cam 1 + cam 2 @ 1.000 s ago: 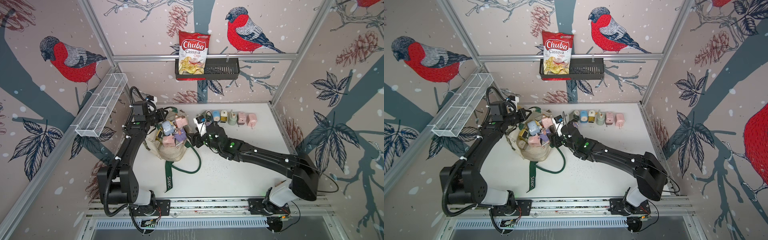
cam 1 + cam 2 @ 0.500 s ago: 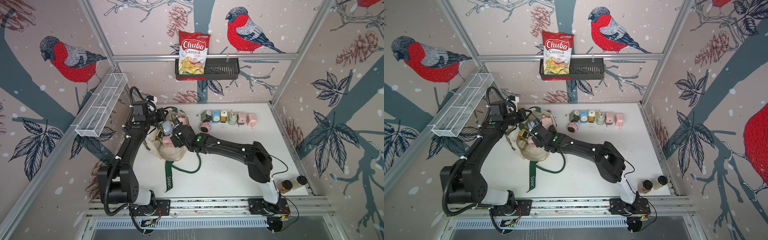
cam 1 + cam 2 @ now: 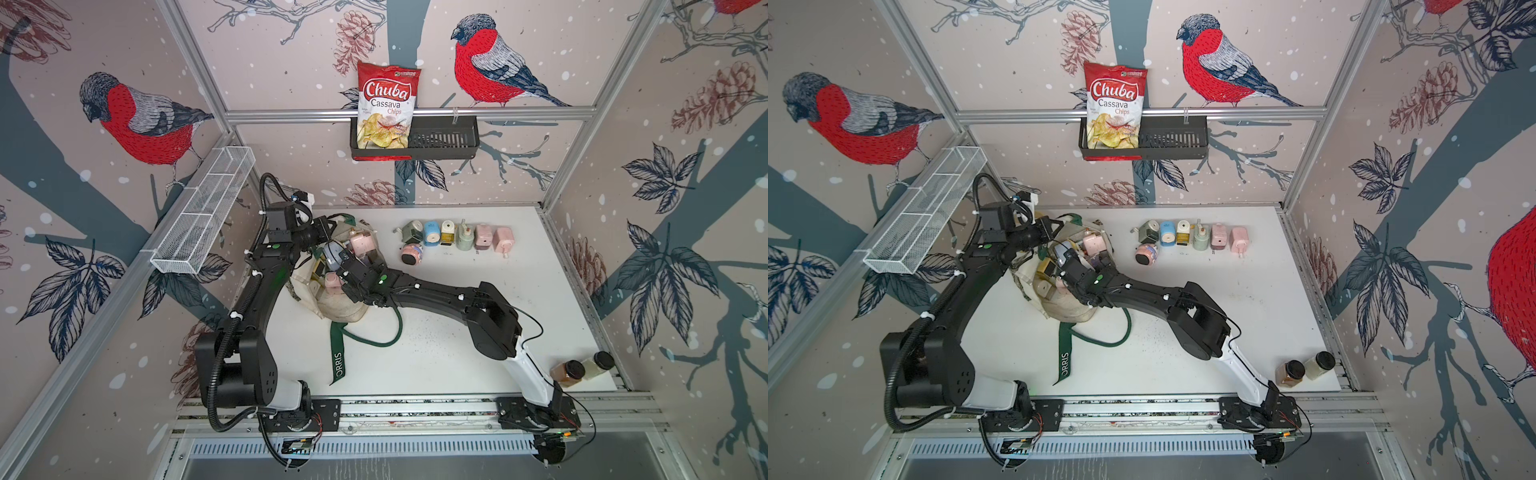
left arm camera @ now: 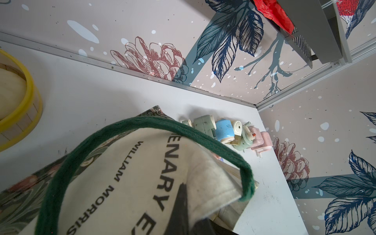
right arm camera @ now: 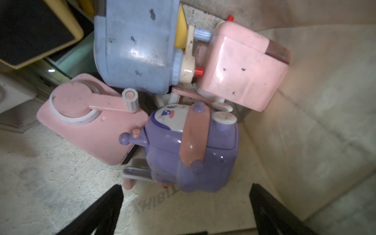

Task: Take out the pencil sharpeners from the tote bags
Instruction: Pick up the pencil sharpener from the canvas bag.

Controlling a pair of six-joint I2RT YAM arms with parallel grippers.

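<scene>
Noted right gripper [image 5: 186,187] jaws apart over lilac sharpener [image 5: 189,146], left gripper [image 3: 326,229] clamped on tote [image 4: 126,183]; crowding pink sharpener [image 5: 91,126] could snag a finger [image 5: 101,209].

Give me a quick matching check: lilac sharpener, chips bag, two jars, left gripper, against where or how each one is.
1. lilac sharpener
2. chips bag
3. jars
4. left gripper

a. in the black wall basket
b. shut on the rim of the tote bag
c. inside the tote bag
d. on the table, near corner on the robot's right

Pairs: 1-c; 2-a; 3-d; 4-b
</scene>
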